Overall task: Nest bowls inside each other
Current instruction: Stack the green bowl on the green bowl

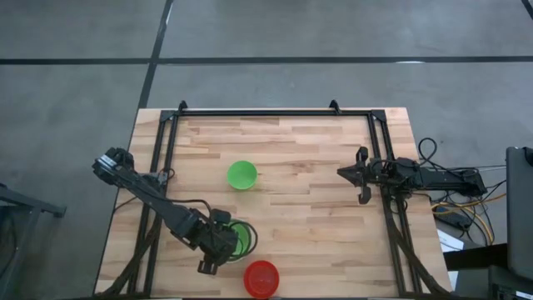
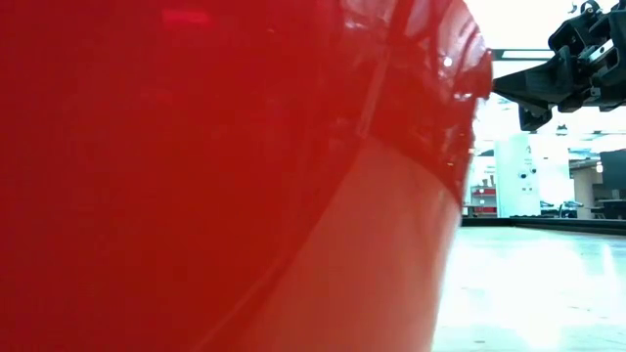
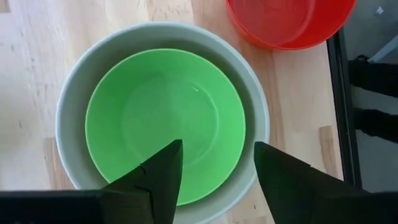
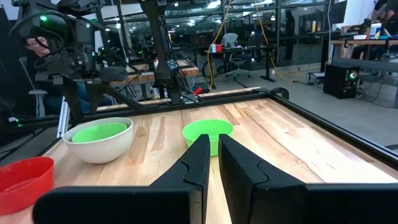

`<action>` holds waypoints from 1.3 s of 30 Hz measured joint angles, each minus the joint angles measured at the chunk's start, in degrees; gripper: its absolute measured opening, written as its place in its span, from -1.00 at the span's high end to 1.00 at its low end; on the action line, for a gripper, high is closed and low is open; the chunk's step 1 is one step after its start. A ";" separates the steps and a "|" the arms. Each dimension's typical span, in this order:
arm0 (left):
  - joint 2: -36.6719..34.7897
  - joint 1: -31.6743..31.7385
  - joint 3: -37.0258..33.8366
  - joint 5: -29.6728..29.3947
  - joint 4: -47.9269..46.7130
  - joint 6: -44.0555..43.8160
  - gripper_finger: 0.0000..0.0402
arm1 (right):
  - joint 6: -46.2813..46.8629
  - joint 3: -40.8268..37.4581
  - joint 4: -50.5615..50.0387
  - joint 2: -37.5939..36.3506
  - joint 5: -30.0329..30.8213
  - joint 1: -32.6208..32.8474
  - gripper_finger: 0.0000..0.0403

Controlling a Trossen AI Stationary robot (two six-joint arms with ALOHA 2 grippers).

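Observation:
A white bowl (image 3: 68, 106) stands on the table near its front edge, with a green bowl (image 3: 161, 106) nested upright inside it. My left gripper (image 3: 217, 146) hovers open just above them. One finger is over the green bowl's inside and the other over the white rim, and neither touches. A red bowl (image 1: 261, 277) sits on the table beside the white one, at the front edge. Another green bowl (image 1: 241, 175) stands alone at the table's middle. My right gripper (image 4: 211, 140) waits shut at the table's right side (image 1: 360, 175), pointing level toward the middle.
The red bowl (image 2: 196, 176) fills most of the low view. A black metal frame (image 1: 275, 111) runs along the table's far, left and right edges. Bare wood lies between the lone green bowl (image 4: 208, 132) and the right arm.

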 joint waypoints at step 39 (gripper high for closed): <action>-0.15 13.02 4.04 2.34 -4.05 -11.10 0.03 | 0.01 0.00 0.00 0.00 0.02 0.00 0.83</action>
